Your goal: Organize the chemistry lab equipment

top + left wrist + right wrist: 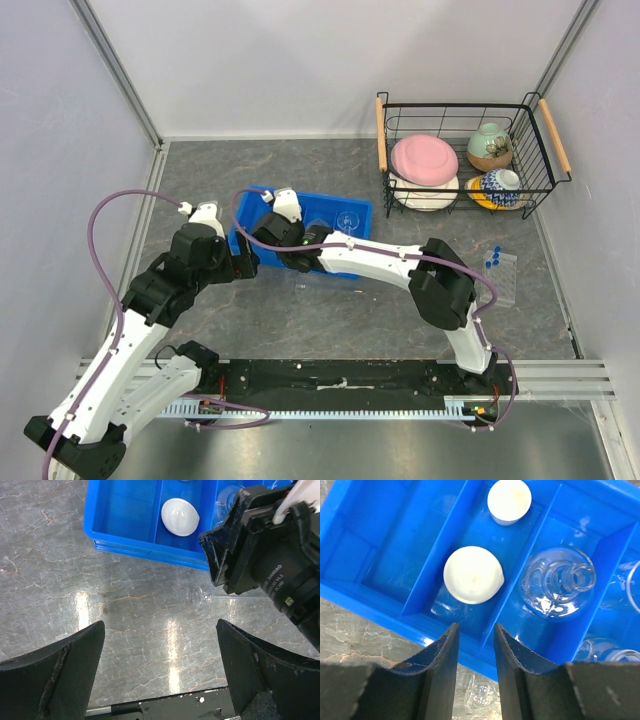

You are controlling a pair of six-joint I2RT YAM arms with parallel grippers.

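Note:
A blue divided tray (pixel 352 212) holds two white round dishes (pixel 472 574) (pixel 509 500), a clear glass flask (pixel 557 582) and clear beakers (pixel 612 650). A small clear glass piece (pixel 202 596) with a thin stem lies on the table just in front of the tray's near wall. My right gripper (pixel 475 627) hovers over that wall and the glass piece (pixel 479 696), its jaws partly apart with nothing between them. Just to the left, my left gripper (pixel 160 630) hangs wide open and empty over bare table. Blue-capped tubes in a clear rack (pixel 500 270) lie at the right.
A black wire basket (pixel 383 135) with wooden handles stands at the back right, holding a pink plate (pixel 424 158) and patterned bowls (pixel 490 146). The right gripper's black body (pixel 265 545) fills the upper right of the left wrist view. Grey walls enclose the table.

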